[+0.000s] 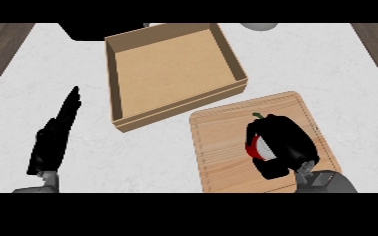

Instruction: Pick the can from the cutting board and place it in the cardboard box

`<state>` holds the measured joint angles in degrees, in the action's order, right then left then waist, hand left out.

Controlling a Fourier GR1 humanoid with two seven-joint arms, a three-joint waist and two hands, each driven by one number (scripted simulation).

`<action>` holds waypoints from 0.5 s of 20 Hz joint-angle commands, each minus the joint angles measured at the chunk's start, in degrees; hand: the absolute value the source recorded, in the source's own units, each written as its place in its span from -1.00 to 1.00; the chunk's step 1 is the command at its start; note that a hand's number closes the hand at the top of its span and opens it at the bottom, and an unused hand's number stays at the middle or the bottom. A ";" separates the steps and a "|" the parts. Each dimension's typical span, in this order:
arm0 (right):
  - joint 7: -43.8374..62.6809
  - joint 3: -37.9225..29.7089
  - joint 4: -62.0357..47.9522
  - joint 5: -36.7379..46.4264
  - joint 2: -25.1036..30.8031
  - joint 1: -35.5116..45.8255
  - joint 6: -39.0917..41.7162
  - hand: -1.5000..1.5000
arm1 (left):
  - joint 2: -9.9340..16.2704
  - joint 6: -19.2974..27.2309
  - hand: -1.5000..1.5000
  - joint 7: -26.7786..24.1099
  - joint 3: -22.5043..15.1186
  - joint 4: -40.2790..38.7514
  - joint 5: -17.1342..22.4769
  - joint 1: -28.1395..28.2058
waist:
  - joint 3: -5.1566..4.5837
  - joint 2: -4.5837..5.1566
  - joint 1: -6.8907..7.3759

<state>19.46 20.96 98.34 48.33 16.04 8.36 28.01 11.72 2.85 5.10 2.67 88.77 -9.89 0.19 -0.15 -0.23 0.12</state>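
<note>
So the right hand (280, 145) is curling round the can (255, 147) (red showing) on the cutting board (221, 145), with the cardboard box (170, 67) waiting unfilled.

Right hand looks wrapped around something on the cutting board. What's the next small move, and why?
Probably lift straight up. The right hand is curled over the can, of which only a red and white sliver shows, and it sits low on the cutting board. The cardboard box lies up and to the left with raised walls, so height is needed before carrying across. The left hand rests open at the left.
</note>
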 commanded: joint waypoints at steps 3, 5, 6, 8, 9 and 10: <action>-7.78 -2.03 -4.44 5.16 0.96 0.45 -8.09 1.00 | 0.14 -1.13 0.00 2.45 1.09 2.81 0.27 0.63 | 0.16 0.21 0.03; -6.34 -2.63 0.20 5.41 0.55 0.02 -5.78 1.00 | -0.73 -0.48 0.00 -0.15 0.60 2.24 -1.07 1.92 | 0.15 0.19 -0.04; -14.32 -4.30 -12.14 3.44 2.08 11.26 -7.51 1.00 | -1.40 0.03 0.00 3.25 -1.52 4.05 -1.62 -0.32 | 0.23 0.54 1.45; -21.28 -4.52 -13.54 1.40 6.48 18.08 -3.59 1.00 | -1.46 -2.35 0.00 0.66 -2.92 2.21 -0.53 -1.45 | 0.30 1.85 5.13; -23.22 -4.34 -13.47 1.26 6.91 19.81 -3.92 1.00 | -1.36 -1.96 0.00 0.08 -3.12 2.05 -1.22 -1.97 | 0.39 2.89 7.45; -26.02 -3.56 -13.84 1.41 7.98 21.34 -3.84 1.00 | -1.64 -2.20 0.00 -0.02 -3.66 2.27 -1.18 -3.00 | 0.44 3.44 8.44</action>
<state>2.39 17.67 88.62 50.61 20.70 21.40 23.43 10.49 1.64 5.75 0.58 90.90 -10.97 -0.87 0.12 1.45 4.40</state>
